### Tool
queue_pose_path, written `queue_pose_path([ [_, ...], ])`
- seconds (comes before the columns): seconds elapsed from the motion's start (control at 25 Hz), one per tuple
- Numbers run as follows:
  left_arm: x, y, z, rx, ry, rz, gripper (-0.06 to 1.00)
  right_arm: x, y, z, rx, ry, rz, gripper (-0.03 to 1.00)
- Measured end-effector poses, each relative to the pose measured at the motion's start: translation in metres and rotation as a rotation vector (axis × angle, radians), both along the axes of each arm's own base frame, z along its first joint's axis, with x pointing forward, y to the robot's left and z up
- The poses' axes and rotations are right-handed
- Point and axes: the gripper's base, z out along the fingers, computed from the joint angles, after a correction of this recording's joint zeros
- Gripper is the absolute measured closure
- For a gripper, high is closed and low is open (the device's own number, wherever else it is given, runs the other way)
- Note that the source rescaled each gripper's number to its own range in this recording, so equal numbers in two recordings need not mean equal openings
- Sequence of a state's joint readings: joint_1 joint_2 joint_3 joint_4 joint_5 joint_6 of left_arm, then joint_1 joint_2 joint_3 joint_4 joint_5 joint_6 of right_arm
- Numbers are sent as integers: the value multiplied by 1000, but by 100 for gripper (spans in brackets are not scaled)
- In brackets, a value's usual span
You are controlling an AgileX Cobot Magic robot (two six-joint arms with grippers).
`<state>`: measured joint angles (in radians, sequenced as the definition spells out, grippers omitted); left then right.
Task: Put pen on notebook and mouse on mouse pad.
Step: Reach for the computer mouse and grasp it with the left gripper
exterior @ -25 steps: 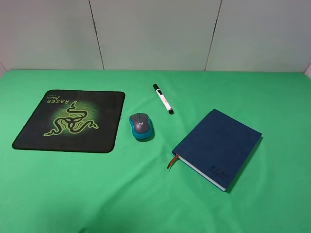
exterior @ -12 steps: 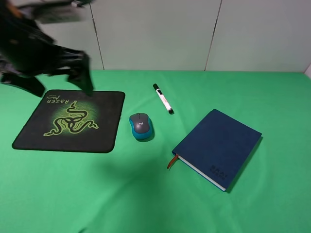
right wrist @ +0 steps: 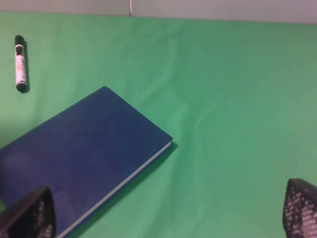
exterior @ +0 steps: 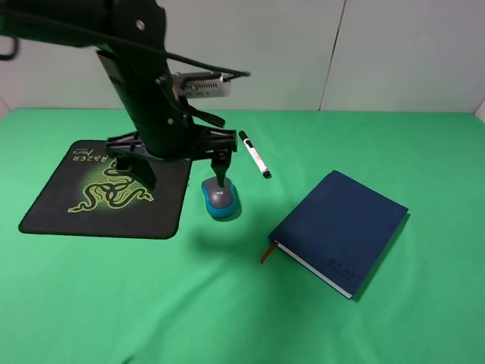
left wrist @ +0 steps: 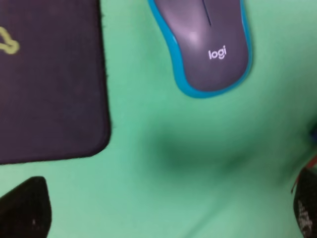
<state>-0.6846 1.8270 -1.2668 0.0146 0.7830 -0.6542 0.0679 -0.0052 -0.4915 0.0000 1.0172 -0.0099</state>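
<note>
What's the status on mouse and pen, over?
Left gripper open near mouse, right gripper open by notebook, both empty. Mouse off mouse pad, pen off notebook. Nothing in the way.

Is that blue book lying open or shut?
Shut. The notebook lies flat with its navy cover over the white page edges, the ribbon bookmark poking out.

High camera overlooks whole table (exterior: 424, 311); left wrist close above mouse (left wrist: 204, 47); right wrist farther, sharing notebook (right wrist: 81, 148), pen (right wrist: 20, 62).
</note>
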Motion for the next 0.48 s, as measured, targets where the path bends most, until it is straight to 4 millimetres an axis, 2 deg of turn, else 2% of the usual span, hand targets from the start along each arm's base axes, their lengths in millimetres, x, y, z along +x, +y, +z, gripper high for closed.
queue_pose_path([
  [0.48, 28, -24, -47, 0, 42, 138, 0, 0, 0, 0, 0, 0, 0, -3],
])
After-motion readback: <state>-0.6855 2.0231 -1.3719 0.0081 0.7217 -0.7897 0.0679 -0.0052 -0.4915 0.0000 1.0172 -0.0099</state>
